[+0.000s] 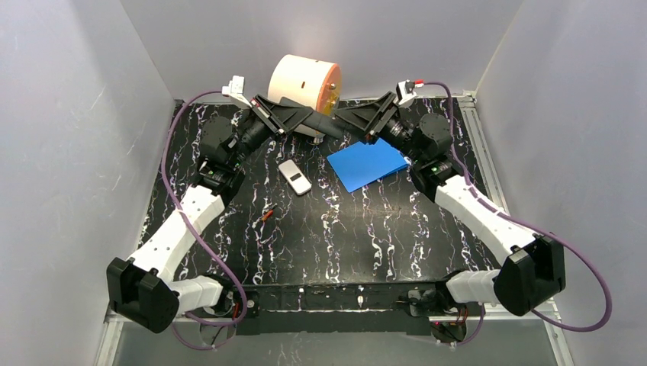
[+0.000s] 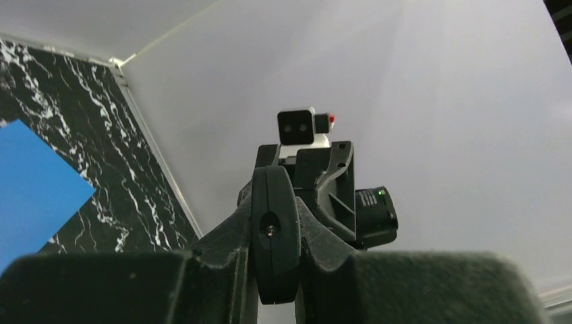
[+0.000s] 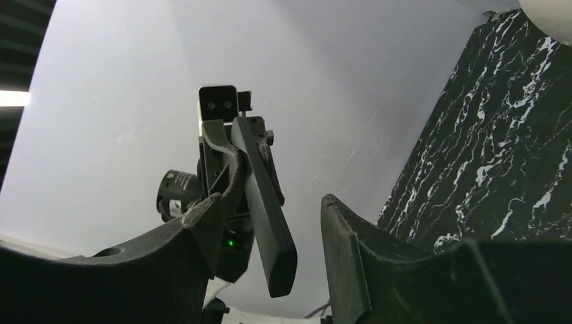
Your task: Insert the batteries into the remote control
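Batteries (image 1: 267, 214) lie on table (image 1: 358, 236); left gripper (image 2: 276, 280) clamps black remote (image 2: 275, 216).

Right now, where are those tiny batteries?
In the top view the batteries lie on the table left of centre, nearer the arm bases than the small silver remote.

tiny batteries (image 1: 267, 215) lying flat, black remote (image 3: 266, 202) aloft
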